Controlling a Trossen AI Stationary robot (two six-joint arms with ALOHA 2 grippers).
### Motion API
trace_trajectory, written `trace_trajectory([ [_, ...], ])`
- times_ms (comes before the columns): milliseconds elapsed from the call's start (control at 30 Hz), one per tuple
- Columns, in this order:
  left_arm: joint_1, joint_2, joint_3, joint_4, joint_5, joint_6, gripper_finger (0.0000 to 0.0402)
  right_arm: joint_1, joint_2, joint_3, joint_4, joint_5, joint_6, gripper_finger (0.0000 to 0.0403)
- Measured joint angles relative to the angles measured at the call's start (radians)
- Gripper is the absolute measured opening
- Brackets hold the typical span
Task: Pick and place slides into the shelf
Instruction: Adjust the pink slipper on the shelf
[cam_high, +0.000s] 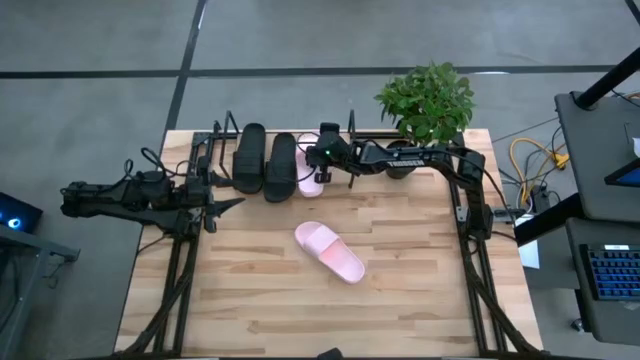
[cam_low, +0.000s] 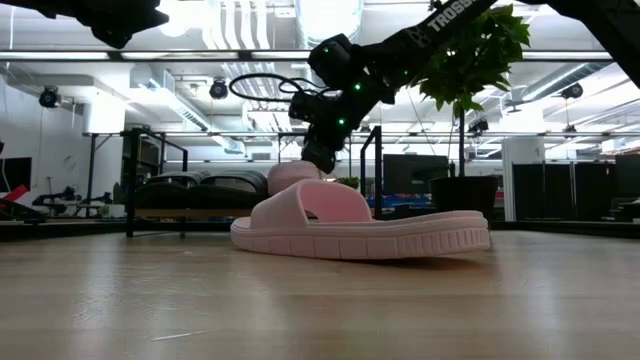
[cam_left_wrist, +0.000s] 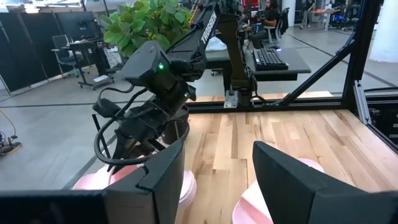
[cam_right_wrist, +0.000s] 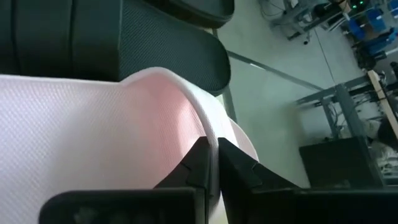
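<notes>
The shelf (cam_high: 215, 150) stands at the table's far left and holds two black slides (cam_high: 250, 158) (cam_high: 282, 165). A pink slide (cam_high: 308, 172) lies next to them on their right, and my right gripper (cam_high: 322, 172) is shut on it. The other pink slide (cam_high: 330, 252) lies flat on its sole at mid table, large in the low view (cam_low: 360, 225). My left gripper (cam_left_wrist: 214, 180) hangs open near the table's left edge, in front of the shelf, touching nothing. My right gripper pinches the edge of the pink slide's strap (cam_right_wrist: 208, 134) between its two fingertips (cam_right_wrist: 198, 163), one finger on the strap's inner side and one on its outer side. It comes slanting down from the table's right. The slide stays level, in line with the black slides.
A potted plant (cam_high: 428, 100) stands at the table's far right corner, behind my right arm. Black arm frames run along the left and right edges (cam_high: 470, 250). The wood around the loose pink slide and toward the near edge is bare.
</notes>
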Motion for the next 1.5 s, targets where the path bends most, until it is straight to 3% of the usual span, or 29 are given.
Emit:
trace_trajectory([
  [167, 0.0, 0.001, 0.0, 0.0, 0.0, 0.0, 0.0176, 0.004, 0.0, 0.0, 0.038, -0.001, 0.066, 0.0013],
  [933, 0.0, 0.001, 0.0, 0.0, 0.0, 0.0, 0.0176, 0.003, 0.0, -0.002, -0.012, -0.002, 0.066, 0.0015],
  [1267, 0.0, 0.001, 0.0, 0.0, 0.0, 0.0, 0.0176, 0.003, 0.0, -0.002, -0.007, -0.013, 0.099, 0.0108],
  [1500, 0.0, 0.001, 0.0, 0.0, 0.0, 0.0, 0.0176, 0.003, 0.0, -0.001, 0.001, -0.083, 0.145, 0.0159],
])
